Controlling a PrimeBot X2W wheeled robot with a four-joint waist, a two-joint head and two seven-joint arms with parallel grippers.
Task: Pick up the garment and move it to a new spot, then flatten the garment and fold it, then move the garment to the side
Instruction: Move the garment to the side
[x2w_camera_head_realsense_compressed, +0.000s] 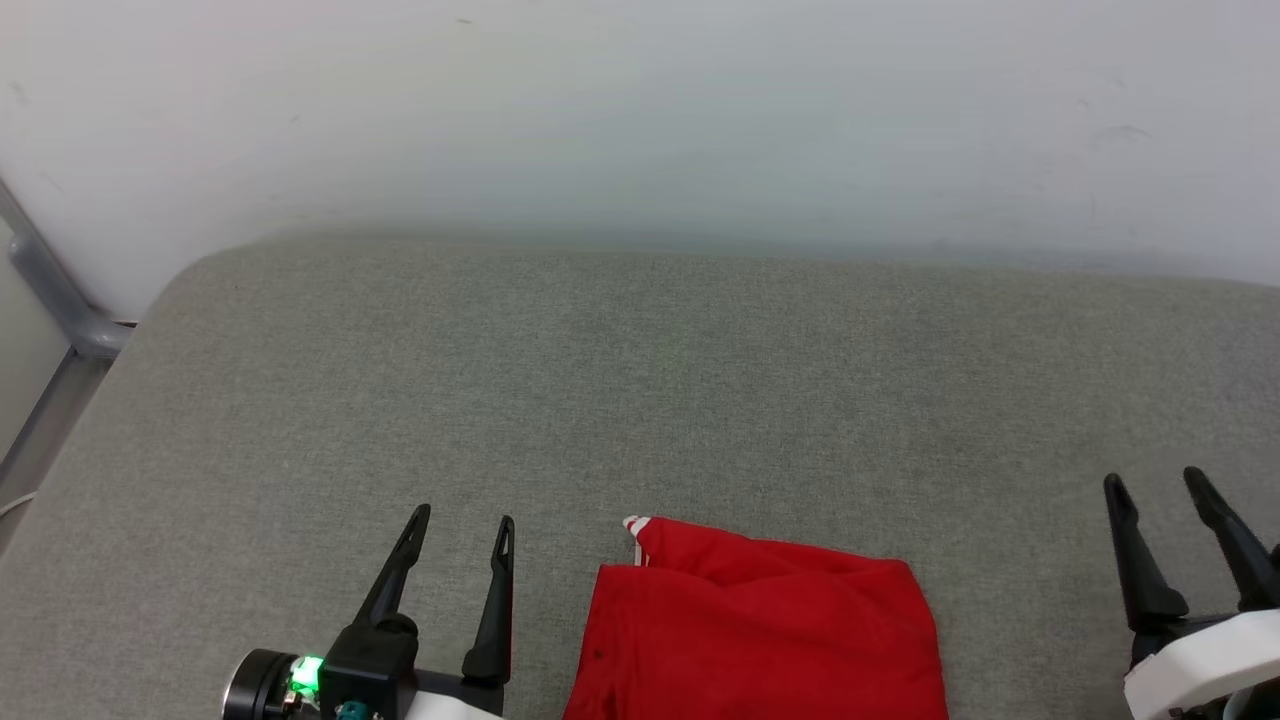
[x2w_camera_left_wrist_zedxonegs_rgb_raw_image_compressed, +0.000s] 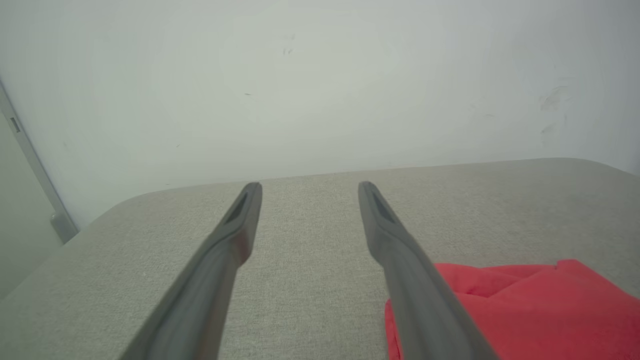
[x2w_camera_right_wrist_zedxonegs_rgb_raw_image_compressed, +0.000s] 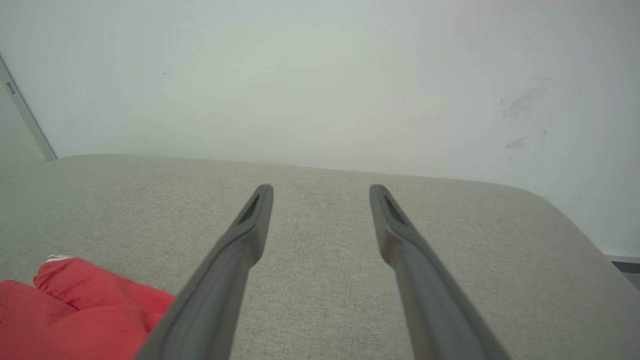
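The garment (x2w_camera_head_realsense_compressed: 760, 630) lies folded into a compact red block on the grey fabric surface (x2w_camera_head_realsense_compressed: 700, 380), at the near edge of the head view and a little right of its middle; its near part runs out of the picture; its far edge is a soft, rumpled fold, and a bit of white trim (x2w_camera_head_realsense_compressed: 634, 523) peeps out at the far left corner; the left gripper (x2w_camera_head_realsense_compressed: 465, 517) sits just left of the garment, its two dark fingers spread apart and pointing away from the robot, with nothing between them; whether the inner finger touches the cloth I cannot tell; a green light (x2w_camera_head_realsense_compressed: 307, 672) glows at its wrist; the right gripper (x2w_camera_head_realsense_compressed: 1152, 478) is well apart from the garment on the other side, fingers likewise spread and empty; in the left wrist view the left gripper (x2w_camera_left_wrist_zedxonegs_rgb_raw_image_compressed: 310, 185) hangs over bare fabric, the garment (x2w_camera_left_wrist_zedxonegs_rgb_raw_image_compressed: 525, 310) at lower right, partly behind one finger; in the right wrist view the right gripper (x2w_camera_right_wrist_zedxonegs_rgb_raw_image_compressed: 321, 187) is parted over bare fabric and the garment (x2w_camera_right_wrist_zedxonegs_rgb_raw_image_compressed: 75, 310) lies at lower left; a pale wall (x2w_camera_head_realsense_compressed: 640, 110) rises behind the surface, and a grey metal bar (x2w_camera_head_realsense_compressed: 60, 290) stands by its far left corner
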